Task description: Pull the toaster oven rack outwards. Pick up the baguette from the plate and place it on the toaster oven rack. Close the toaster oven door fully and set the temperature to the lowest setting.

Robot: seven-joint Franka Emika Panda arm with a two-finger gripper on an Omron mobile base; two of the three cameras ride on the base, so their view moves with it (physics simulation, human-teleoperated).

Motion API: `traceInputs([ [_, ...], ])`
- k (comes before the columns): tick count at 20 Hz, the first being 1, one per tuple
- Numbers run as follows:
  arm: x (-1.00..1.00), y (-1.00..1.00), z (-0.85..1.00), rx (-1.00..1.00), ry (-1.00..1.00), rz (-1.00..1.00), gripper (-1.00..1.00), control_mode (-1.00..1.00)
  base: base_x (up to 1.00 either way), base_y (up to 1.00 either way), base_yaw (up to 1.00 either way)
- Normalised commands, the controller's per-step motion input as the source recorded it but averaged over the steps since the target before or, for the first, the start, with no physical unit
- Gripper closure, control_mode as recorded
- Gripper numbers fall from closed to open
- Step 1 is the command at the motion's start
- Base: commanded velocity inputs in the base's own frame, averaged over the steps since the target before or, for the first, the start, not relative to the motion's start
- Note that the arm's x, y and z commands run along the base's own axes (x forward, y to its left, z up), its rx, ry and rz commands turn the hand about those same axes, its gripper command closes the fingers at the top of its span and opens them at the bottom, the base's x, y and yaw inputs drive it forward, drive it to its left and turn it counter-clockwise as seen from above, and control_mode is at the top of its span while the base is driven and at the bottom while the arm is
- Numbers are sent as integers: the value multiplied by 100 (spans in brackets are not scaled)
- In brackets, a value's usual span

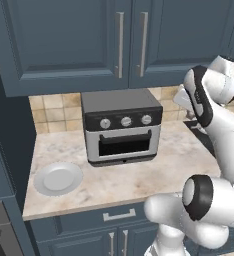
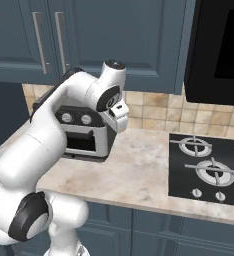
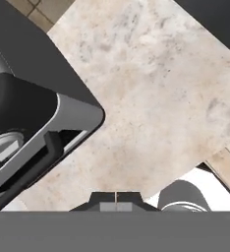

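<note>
The toaster oven (image 1: 121, 125) stands at the back of the counter. Its door (image 1: 124, 144) looks shut, its dark window facing me, so the rack is hidden behind it. Three round silver knobs (image 1: 126, 121) sit on the black strip above the door. The plate (image 1: 58, 178) lies bare at the counter's left front. The baguette is out of view. My gripper (image 3: 116, 197) is shut on nothing and hovers above the counter just right of the oven's right front corner (image 3: 82, 113). One knob (image 3: 4, 142) shows at the left of the hand view. The hand (image 2: 120, 114) hangs beside the oven's right side.
A black gas hob (image 2: 209, 167) is set into the counter to the right. Blue wall cabinets (image 1: 119, 40) hang over the oven. A black appliance (image 2: 219, 45) hangs above the hob. Bare counter (image 2: 139, 170) lies between oven and hob.
</note>
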Motion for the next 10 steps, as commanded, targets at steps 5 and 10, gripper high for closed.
traceInputs([
  [5, -87, -9, -6, 3, -23, -10, 100, -100, 0, 0, 0],
  [10, -76, 0, -11, 2, -29, -9, 100, -100, 0, 0, 0],
])
